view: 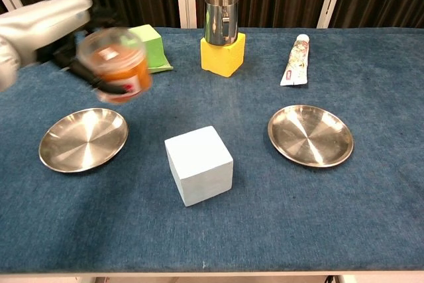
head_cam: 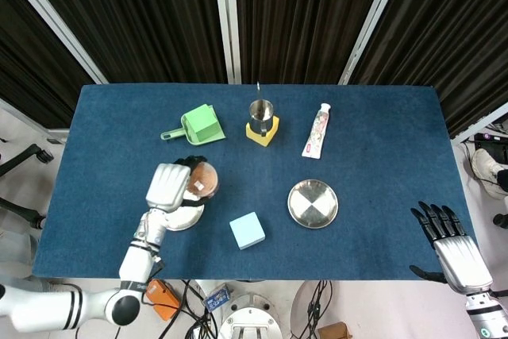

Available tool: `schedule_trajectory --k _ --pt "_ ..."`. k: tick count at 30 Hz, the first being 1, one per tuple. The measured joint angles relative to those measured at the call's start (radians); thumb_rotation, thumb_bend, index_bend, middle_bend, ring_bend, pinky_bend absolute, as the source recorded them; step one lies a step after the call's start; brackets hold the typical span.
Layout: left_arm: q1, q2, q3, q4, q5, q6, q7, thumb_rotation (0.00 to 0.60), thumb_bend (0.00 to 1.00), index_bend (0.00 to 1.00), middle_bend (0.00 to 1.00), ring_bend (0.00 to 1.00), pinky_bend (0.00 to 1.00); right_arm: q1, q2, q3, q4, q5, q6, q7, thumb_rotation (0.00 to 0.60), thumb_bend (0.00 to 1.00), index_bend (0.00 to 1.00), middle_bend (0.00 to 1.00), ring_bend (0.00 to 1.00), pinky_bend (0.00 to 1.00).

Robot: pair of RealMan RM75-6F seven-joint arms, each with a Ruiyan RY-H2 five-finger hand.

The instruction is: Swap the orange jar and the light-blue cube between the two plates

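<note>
The left hand (head_cam: 168,187), fingers wrapped round the orange plastic jar (view: 114,64), carries it tilted just above the left round steel plate (view: 83,138), well clear of the light-blue cube (view: 199,164).

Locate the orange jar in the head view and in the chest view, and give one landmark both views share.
Head view: the orange jar is left of centre, held by the left hand, above the left plate.
Chest view: the jar is upper left, blurred, lifted over the table beyond the left plate.
Shared landmark: the light-blue cube, to the jar's right and nearer the robot.
</note>
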Motion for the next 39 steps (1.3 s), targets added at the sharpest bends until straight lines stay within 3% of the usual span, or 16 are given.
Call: schedule_trajectory --k 2,5,13,18,24,28,32,39 --pt "0.033 0.02 0.046 0.013 0.021 0.001 -0.032 0.6 0.34 0.55 0.56 0.59 0.64 0.001 -0.005 -0.001 -0.006 -0.003 -0.005 -0.016 0.532 0.16 0.0 0.0 0.0 0.0" --pt "0.048 0.018 0.071 0.061 0.029 -0.011 -0.059 0.6 0.29 0.53 0.51 0.52 0.59 0.001 -0.007 -0.003 -0.008 -0.012 -0.003 -0.019 0.531 0.16 0.0 0.0 0.0 0.0" --pt "0.061 -0.021 0.1 0.171 0.05 -0.064 -0.106 0.6 0.07 0.19 0.17 0.15 0.35 0.0 -0.001 -0.006 0.002 -0.027 0.008 0.004 0.531 0.16 0.0 0.0 0.0 0.0" --pt "0.066 0.004 0.109 0.133 0.032 -0.083 -0.087 0.6 0.02 0.09 0.08 0.07 0.3 0.008 -0.012 -0.011 0.01 -0.063 0.012 0.008 0.532 0.16 0.0 0.0 0.0 0.0" --pt "0.093 0.078 0.135 0.036 0.089 -0.049 -0.087 0.6 0.0 0.06 0.07 0.06 0.29 0.063 -0.036 -0.013 -0.006 -0.141 -0.019 0.01 0.531 0.16 0.0 0.0 0.0 0.0" --pt "0.132 0.139 0.169 -0.016 0.195 0.021 -0.098 0.6 0.0 0.06 0.07 0.05 0.28 0.136 -0.048 -0.001 -0.063 -0.168 -0.11 0.0 0.531 0.16 0.0 0.0 0.0 0.0" --pt "0.209 0.224 0.222 -0.043 0.31 0.135 -0.126 0.6 0.01 0.06 0.07 0.05 0.27 0.239 -0.086 0.044 -0.136 -0.146 -0.277 -0.039 0.531 0.16 0.0 0.0 0.0 0.0" --pt "0.319 0.3 0.271 -0.004 0.362 0.222 -0.27 0.6 0.02 0.06 0.07 0.05 0.25 0.427 -0.28 0.172 -0.179 0.06 -0.582 -0.199 0.531 0.16 0.0 0.0 0.0 0.0"
